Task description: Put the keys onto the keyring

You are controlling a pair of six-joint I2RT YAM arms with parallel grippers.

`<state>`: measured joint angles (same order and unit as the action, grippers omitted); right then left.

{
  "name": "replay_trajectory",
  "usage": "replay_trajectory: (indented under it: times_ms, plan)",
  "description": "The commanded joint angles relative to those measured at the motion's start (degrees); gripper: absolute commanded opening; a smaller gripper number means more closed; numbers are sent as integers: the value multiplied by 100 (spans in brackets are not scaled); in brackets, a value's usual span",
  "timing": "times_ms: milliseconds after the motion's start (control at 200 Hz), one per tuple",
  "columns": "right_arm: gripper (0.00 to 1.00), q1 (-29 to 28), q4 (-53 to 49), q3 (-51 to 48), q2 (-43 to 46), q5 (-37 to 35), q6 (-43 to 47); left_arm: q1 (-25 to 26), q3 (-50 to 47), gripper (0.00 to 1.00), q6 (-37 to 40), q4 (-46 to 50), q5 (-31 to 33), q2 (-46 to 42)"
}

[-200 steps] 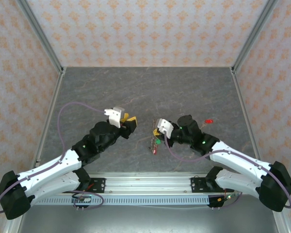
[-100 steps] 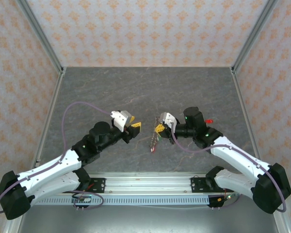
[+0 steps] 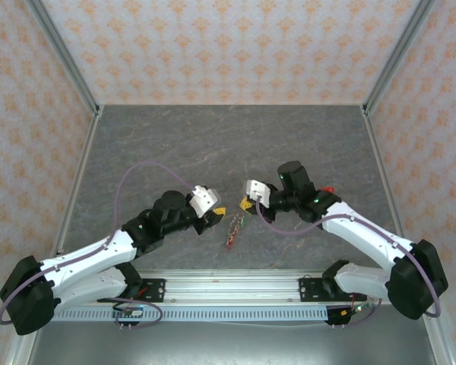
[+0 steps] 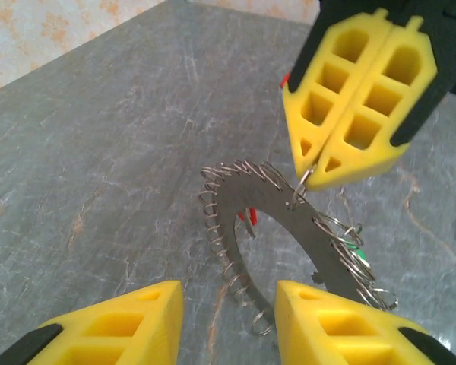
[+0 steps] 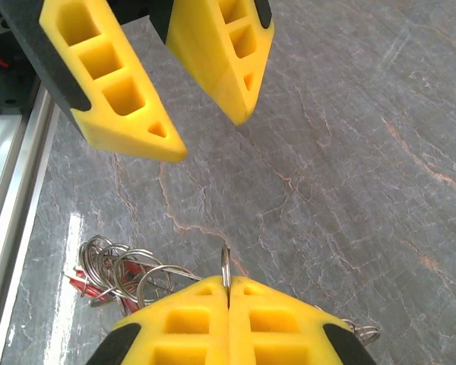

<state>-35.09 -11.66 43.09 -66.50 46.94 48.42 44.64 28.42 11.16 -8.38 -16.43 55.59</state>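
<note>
Right gripper is clamping the rim of a flat grey jagged metal keyring; left gripper is gaping nearby over grey tabletop.

top cam overhead; wrist cams close, facing across keyring.

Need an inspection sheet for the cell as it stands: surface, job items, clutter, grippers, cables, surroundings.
Surface: dark grey veined tabletop, no damage seen.
Job's things: flat grey metal keyring with wire loops round its rim, held by its edge; small red- and green-headed keys on it; loose red key lying by the right arm.
Clutter: nothing seen.
Grippers: right gripper shut on the keyring; left gripper open, facing it, apart.
Cables: purple cable looping over the left arm; second purple cable along the right.
Surroundings: orange-patterned walls, metal frame posts.
</note>
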Motion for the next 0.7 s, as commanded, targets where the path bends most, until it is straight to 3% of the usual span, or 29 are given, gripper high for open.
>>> replay_trajectory:
  times_ms: [0, 170, 385, 696]
  plan:
    - [0, -25, 89, 298, -89, 342, 350, 45, 7, 37, 434, -242, -236, 138]
    - [0, 89, 387, 262, -323, 869, 139, 44, 83, 36, 593, -591, -644, 488]
    - [0, 106, 81, 435, -578, 988, 259, -42, 32, 35, 738, -989, -721, 569]
    - [0, 124, -63, 586, -695, 1272, 245, -386, 150, 30, 771, -896, -1507, 754]
